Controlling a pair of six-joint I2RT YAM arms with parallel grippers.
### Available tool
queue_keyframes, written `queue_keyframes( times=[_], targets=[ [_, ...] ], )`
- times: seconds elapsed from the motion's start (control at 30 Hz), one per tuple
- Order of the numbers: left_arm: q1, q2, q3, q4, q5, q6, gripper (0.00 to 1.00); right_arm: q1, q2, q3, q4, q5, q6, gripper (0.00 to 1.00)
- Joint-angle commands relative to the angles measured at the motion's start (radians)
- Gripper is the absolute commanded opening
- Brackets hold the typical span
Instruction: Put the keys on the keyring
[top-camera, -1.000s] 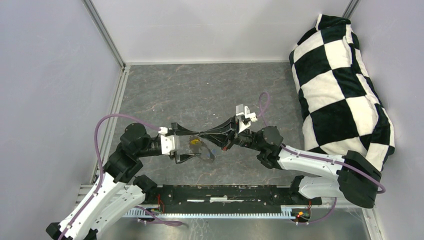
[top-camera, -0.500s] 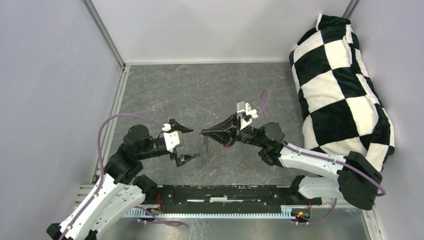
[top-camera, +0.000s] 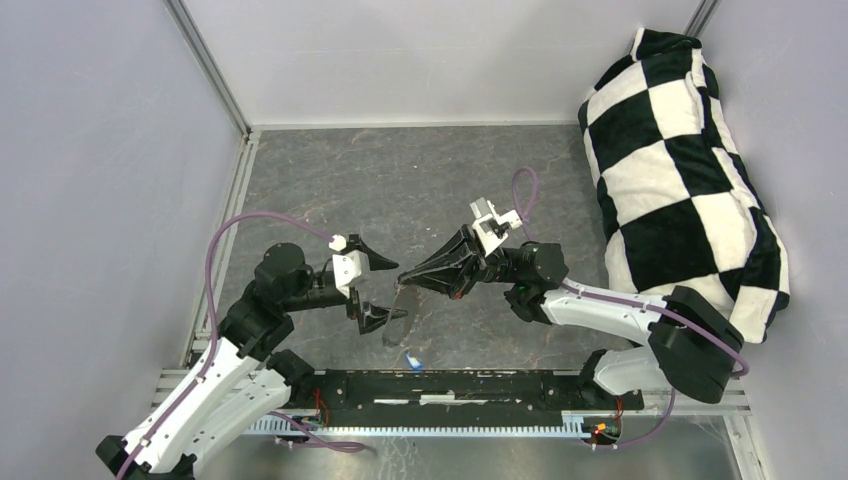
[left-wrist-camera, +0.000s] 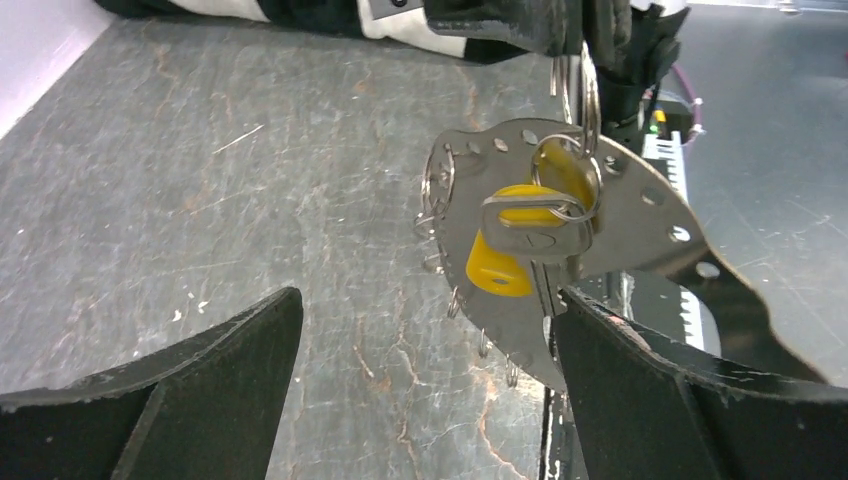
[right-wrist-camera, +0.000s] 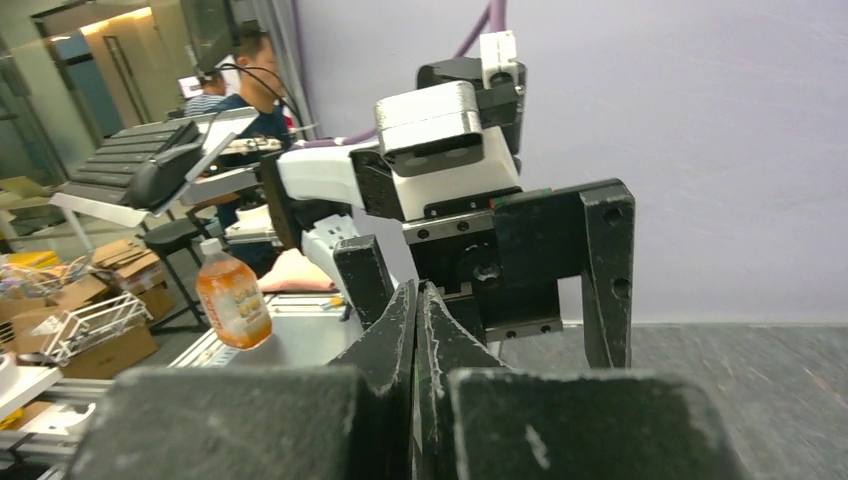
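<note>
The right gripper (top-camera: 403, 282), pressed together on the keyring (left-wrist-camera: 591, 100), holds it in the air over the near middle of the tabletop (top-camera: 330, 190). The yellow key (left-wrist-camera: 512, 258) hangs from it against a metal tag (left-wrist-camera: 650, 225). The blue key (top-camera: 413, 360) hangs from the keyring too. The left gripper (top-camera: 388, 290) hovers empty, spread wide, facing the ring. The task looks done. Both arms bend inward, nearly meeting.
</note>
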Motion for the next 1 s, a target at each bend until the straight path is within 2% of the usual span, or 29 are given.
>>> queue_keyframes(
  times=[0.0, 0.1, 0.2, 0.33, 0.53, 0.63, 0.73, 0.87, 0.93, 0.97],
  targets=[
    [-0.002, -0.004, -0.02, 0.061, 0.136, -0.068, 1.0, -0.003, 0.02, 0.059, 0.189, -0.06, 0.104, 0.0],
    [-0.003, -0.018, -0.027, 0.033, 0.198, -0.023, 1.0, -0.003, 0.032, 0.071, 0.232, -0.09, 0.141, 0.0],
    [-0.002, -0.016, -0.006, -0.075, 0.256, 0.11, 1.0, -0.003, 0.053, 0.086, 0.294, -0.13, 0.195, 0.0],
    [-0.001, -0.013, 0.029, -0.184, 0.237, 0.2, 1.0, -0.004, 0.089, 0.107, 0.434, -0.179, 0.31, 0.0],
    [-0.002, -0.017, 0.009, -0.13, 0.171, 0.182, 1.0, -0.002, 0.148, 0.151, 0.57, -0.213, 0.448, 0.0],
    [-0.001, -0.007, -0.002, -0.1, 0.166, 0.184, 1.0, 0.004, 0.154, 0.166, 0.566, -0.235, 0.457, 0.0],
    [-0.001, 0.019, -0.005, -0.048, 0.227, 0.142, 0.98, 0.014, 0.156, 0.184, 0.518, -0.258, 0.439, 0.0],
    [-0.001, 0.053, 0.003, -0.025, 0.287, 0.122, 0.91, 0.016, 0.158, 0.208, 0.465, -0.279, 0.418, 0.0],
    [-0.001, 0.054, 0.009, -0.036, 0.313, 0.134, 0.81, 0.017, 0.152, 0.212, 0.411, -0.288, 0.386, 0.0],
    [-0.001, 0.054, 0.011, -0.045, 0.324, 0.145, 0.71, 0.017, 0.146, 0.213, 0.376, -0.292, 0.364, 0.0]
  ],
)
